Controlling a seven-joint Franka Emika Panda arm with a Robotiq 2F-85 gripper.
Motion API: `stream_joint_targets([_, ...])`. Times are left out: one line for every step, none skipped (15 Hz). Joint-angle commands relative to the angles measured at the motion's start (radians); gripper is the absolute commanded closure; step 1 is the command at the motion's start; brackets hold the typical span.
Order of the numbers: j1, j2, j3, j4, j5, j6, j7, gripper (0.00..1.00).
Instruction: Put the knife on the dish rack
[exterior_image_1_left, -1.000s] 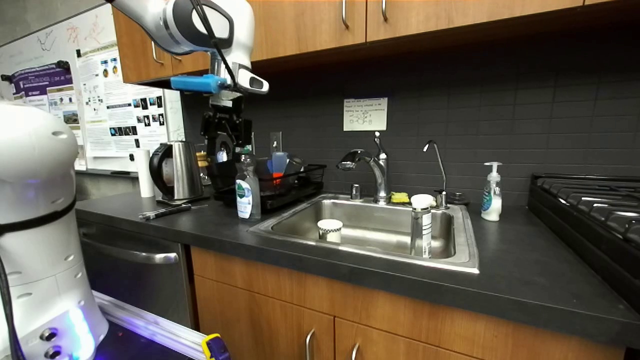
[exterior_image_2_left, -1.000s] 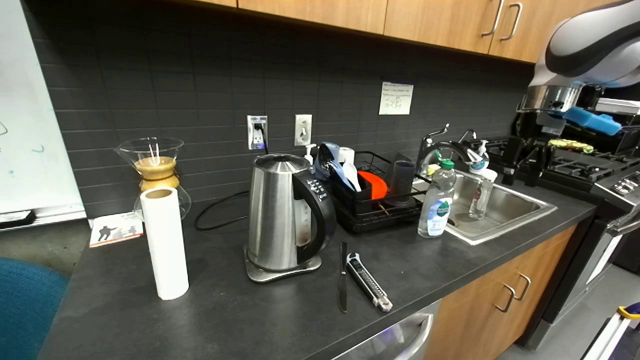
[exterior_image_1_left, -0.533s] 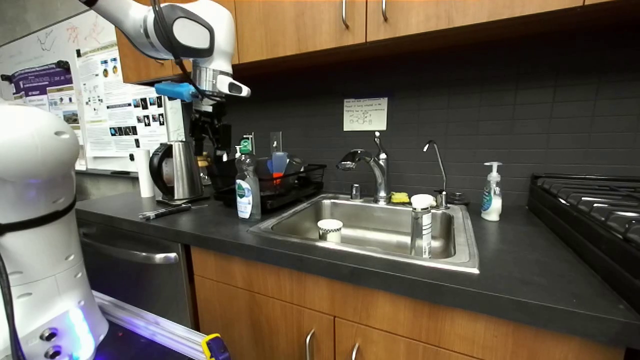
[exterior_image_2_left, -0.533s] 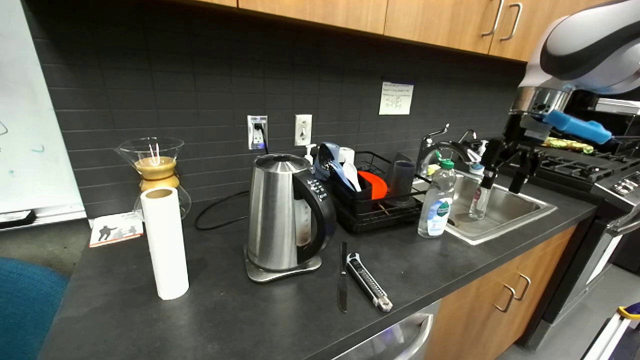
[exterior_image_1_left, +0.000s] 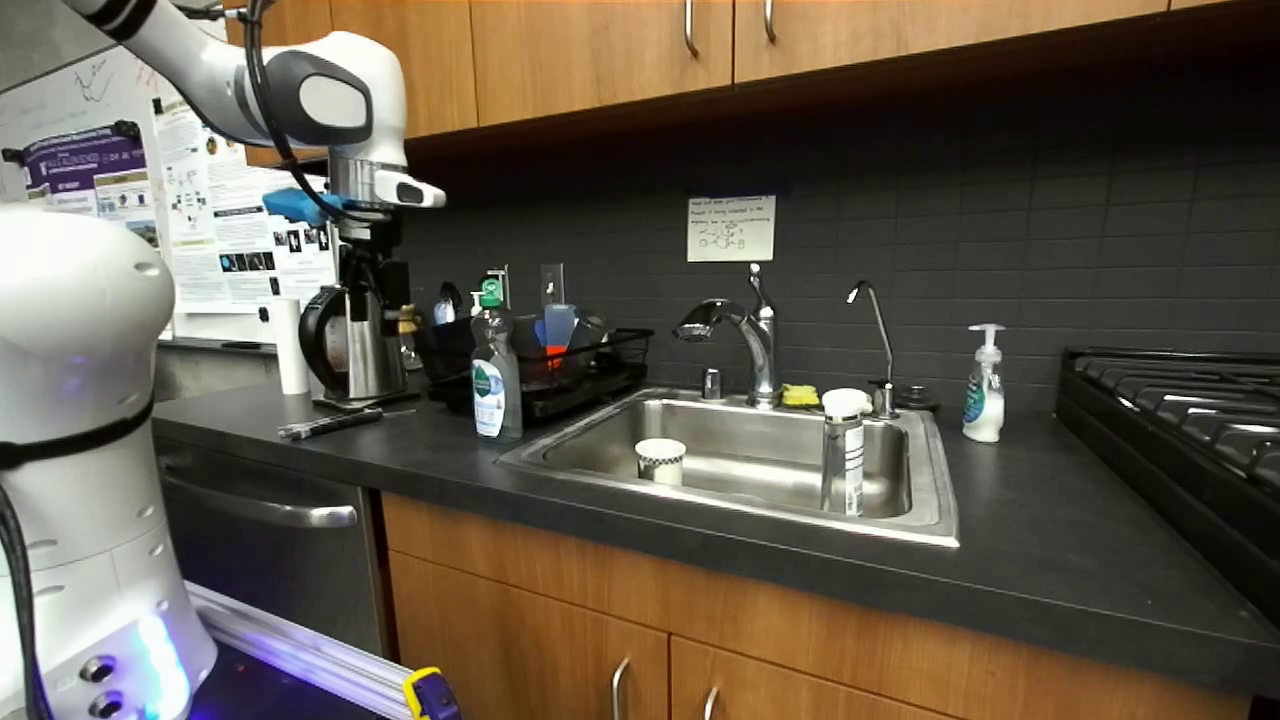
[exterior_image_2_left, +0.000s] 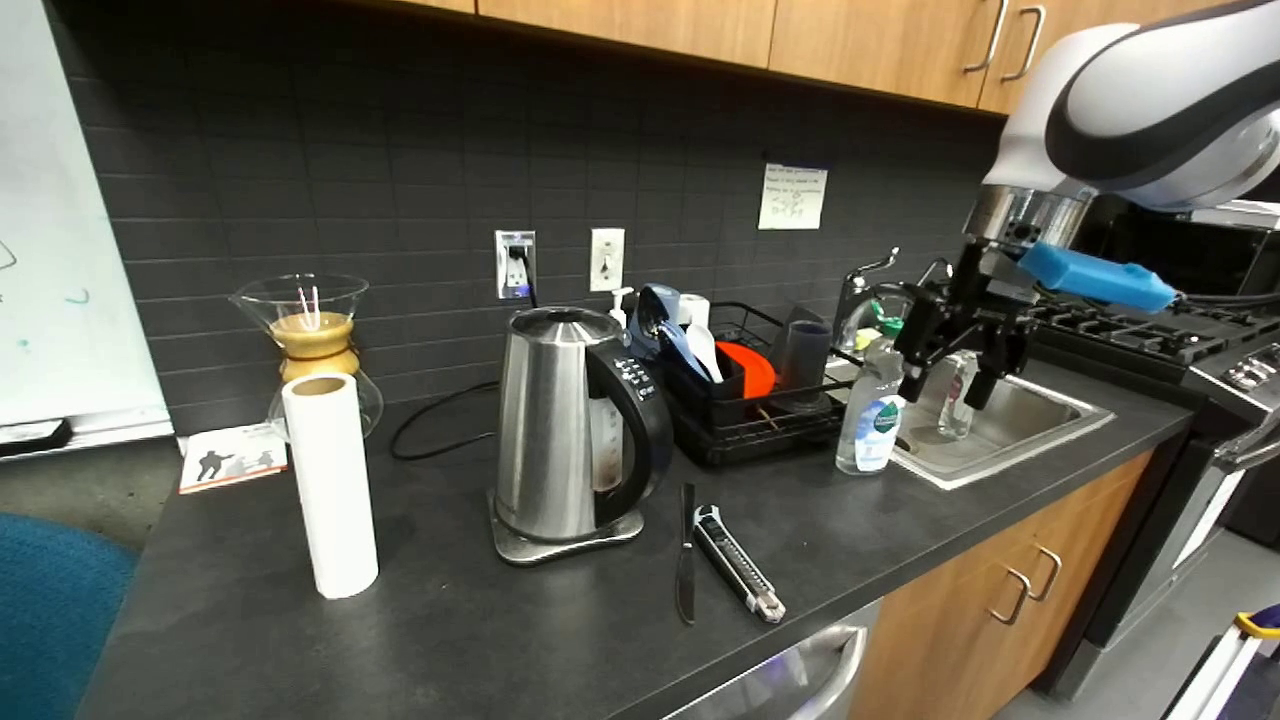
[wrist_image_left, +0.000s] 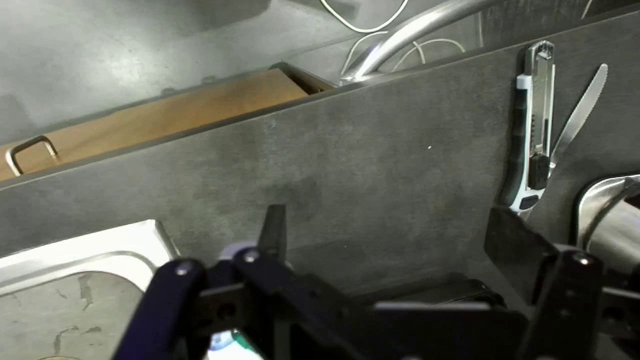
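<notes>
Knife (wrist_image_left: 579, 116) and claw (wrist_image_left: 392, 227) are well apart. In the wrist view the knife lies flat on the counter (wrist_image_left: 375, 165) in the upper right of the frame, to the right of the claw and above it. Its long axis is steep but leaning: blade tip at the top right, handle end down and to the left, beside the box cutter (wrist_image_left: 537, 120). The handle is hard to make out there, so whether it touches the box cutter I cannot tell.

The claw stands spread, its fingers (wrist_image_left: 515, 245) at left and right in the lower part of the frame, nothing between them. In an exterior view it hangs above the counter in the right half of the frame; the knife (exterior_image_2_left: 686, 560) lies low, near the middle, and the dish rack (exterior_image_2_left: 760, 445) stands farther back, by the wall.

The work looks to be at the approach. The move probably calls for travel toward the right of the wrist frame, then down. The fingers would close across the knife's lean, and a slight turn should square them. Blade and box cutter draw apart toward the tip, leaving more room there; nearer the handle, a finger could land on the box cutter.
</notes>
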Motion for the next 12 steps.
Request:
stream_joint_targets([0.051, 0.015, 0.074, -0.011, 0.033, 0.047, 0.102, 0.00])
stream_joint_targets([0.063, 0.020, 0.095, -0.015, 0.037, 0.064, 0.124, 0.00])
stream_joint_targets([0.074, 0.024, 0.112, -0.017, 0.040, 0.070, 0.145, 0.00])
stream_joint_targets([0.085, 0.028, 0.132, -0.023, 0.041, 0.086, 0.166, 0.00])
stream_joint_targets([0.094, 0.035, 0.151, -0.025, 0.041, 0.097, 0.190, 0.00])
stream_joint_targets([0.102, 0.047, 0.169, -0.027, 0.042, 0.114, 0.212, 0.00])
stream_joint_targets([0.109, 0.060, 0.185, -0.022, 0.039, 0.125, 0.232, 0.00])
stream_joint_targets([0.114, 0.072, 0.201, -0.024, 0.037, 0.144, 0.253, 0.00])
stream_joint_targets([0.119, 0.087, 0.216, -0.021, 0.033, 0.158, 0.273, 0.00])
stream_joint_targets([0.122, 0.105, 0.230, -0.015, 0.030, 0.167, 0.291, 0.00])
stream_joint_targets([0.124, 0.127, 0.242, -0.008, 0.028, 0.179, 0.308, 0.00])
stream_joint_targets([0.127, 0.148, 0.254, 0.000, 0.026, 0.192, 0.325, 0.00])
